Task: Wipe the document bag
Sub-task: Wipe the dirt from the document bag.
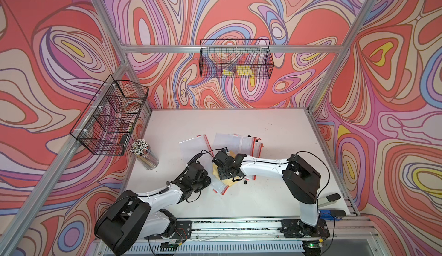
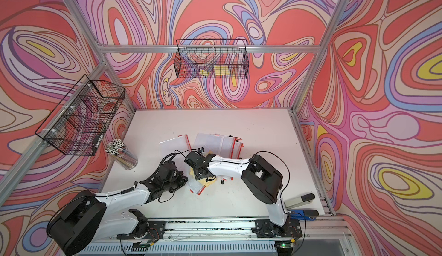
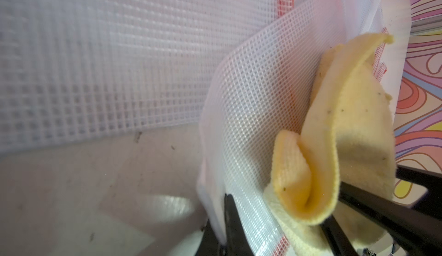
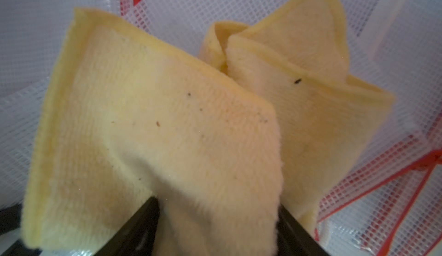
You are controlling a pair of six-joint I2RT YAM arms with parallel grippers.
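A clear mesh document bag (image 1: 221, 186) with red zip edging lies crumpled near the table's middle in both top views (image 2: 196, 187). My left gripper (image 1: 207, 178) is shut on one edge of it, and the pinched mesh (image 3: 251, 99) curls up from the jaws (image 3: 222, 221). A yellow cloth (image 4: 167, 123) lies against the bag (image 4: 382, 195). My right gripper (image 4: 217, 221) stands over it with its jaws wide apart, open, and the cloth bunched between the fingers (image 4: 143, 223). From above, the cloth (image 1: 230, 183) peeks out under the right gripper (image 1: 224, 171).
More document bags lie behind, one (image 1: 195, 146) to the left and a stack (image 1: 239, 142) to the right. A jar of pens (image 1: 144, 154) stands at the table's left. Wire baskets hang on the left wall (image 1: 110, 116) and the back wall (image 1: 235, 58). Staplers (image 1: 331, 198) sit at the front right.
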